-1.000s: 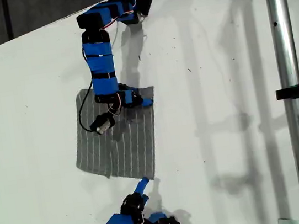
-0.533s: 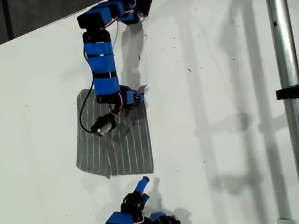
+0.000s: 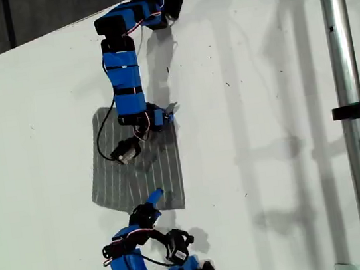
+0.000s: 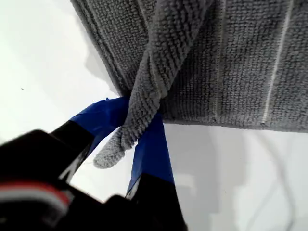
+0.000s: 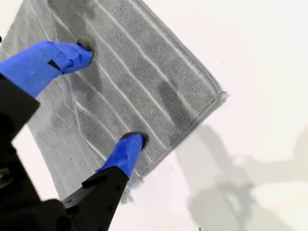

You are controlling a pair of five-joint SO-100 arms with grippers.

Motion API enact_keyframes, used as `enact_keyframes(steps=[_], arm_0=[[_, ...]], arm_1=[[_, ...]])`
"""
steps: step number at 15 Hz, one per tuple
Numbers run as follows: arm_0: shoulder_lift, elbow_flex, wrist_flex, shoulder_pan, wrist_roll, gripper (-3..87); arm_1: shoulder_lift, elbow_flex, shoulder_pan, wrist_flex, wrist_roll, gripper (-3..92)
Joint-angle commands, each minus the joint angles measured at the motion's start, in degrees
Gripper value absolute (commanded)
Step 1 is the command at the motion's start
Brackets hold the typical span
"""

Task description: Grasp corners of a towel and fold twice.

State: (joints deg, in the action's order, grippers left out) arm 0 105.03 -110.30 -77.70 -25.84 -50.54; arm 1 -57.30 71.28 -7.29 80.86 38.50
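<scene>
Two arms are working over one towel (image 3: pixel 137 164) on the white table (image 3: pixel 262 96). Nearest in the exterior view, at its bottom, we are reaching in with my second gripper (image 5: pixel 110 98); its blue fingers (image 5: pixel 126 151) are spread wide and pressing their tips onto the striped cloth near an edge, with one free corner (image 5: pixel 220 97) lying flat just beyond. Farther up, the towel is lying left of centre in the exterior view. At its far edge we are pinching a bunched corner (image 4: pixel 139 113) between the closed jaws of my first gripper (image 4: pixel 134 127), and the cloth is lifting into a fold there.
</scene>
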Motion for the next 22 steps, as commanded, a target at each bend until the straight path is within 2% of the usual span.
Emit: enact_keyframes(steps=[1,7,12,13,15,19,22], arm_0=[[-1.05,-3.25,3.78,0.09,1.49,32.2],[-5.89,-10.63,12.39,2.81,-2.02,31.3],[-18.9,-4.75,13.62,3.52,-6.33,27.5],[-21.71,-2.11,11.25,3.34,-6.59,20.0],[-28.39,4.48,7.21,3.52,-6.24,-2.6],[-31.9,10.9,2.46,6.15,-6.5,-2.8],[-26.89,15.56,-6.15,11.43,-7.73,-2.8]], arm_1=[[-3.52,-1.58,1.49,0.79,0.79,-0.3],[-4.48,-1.76,1.93,0.7,1.05,-0.3],[-5.36,-1.67,2.72,0.88,1.76,-0.3],[-5.45,-1.67,2.81,0.88,1.85,-0.3],[-5.54,-1.67,2.64,0.79,1.85,-0.3],[-6.24,-1.23,2.55,0.88,1.85,-0.3],[-8.0,-1.14,4.92,3.08,2.81,-0.3]])
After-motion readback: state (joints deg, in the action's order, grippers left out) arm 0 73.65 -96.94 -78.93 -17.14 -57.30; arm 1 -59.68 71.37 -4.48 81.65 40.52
